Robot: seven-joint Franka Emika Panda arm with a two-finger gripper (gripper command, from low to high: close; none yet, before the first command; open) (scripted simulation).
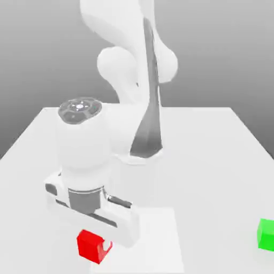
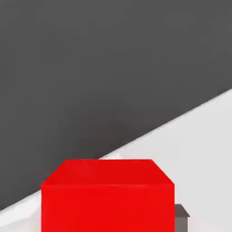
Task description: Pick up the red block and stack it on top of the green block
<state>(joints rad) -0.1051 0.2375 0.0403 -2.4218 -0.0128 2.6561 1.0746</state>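
Red block (image 1: 90, 245), smooth, rigid, probably light, sits directly beneath the gripper (image 1: 99, 235); grip opposite flat faces. Finger spacing: cannot tell.

Red block (image 1: 90, 245) under the pincer (image 1: 101, 243) (green block (image 1: 266, 234) well apart, exterior view's right).

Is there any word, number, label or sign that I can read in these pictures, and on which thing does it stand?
None: no text, number, brand or sign can be read in either view.
The red block and the green block have plain faces.
The arm and the table are plain white, with no marking.
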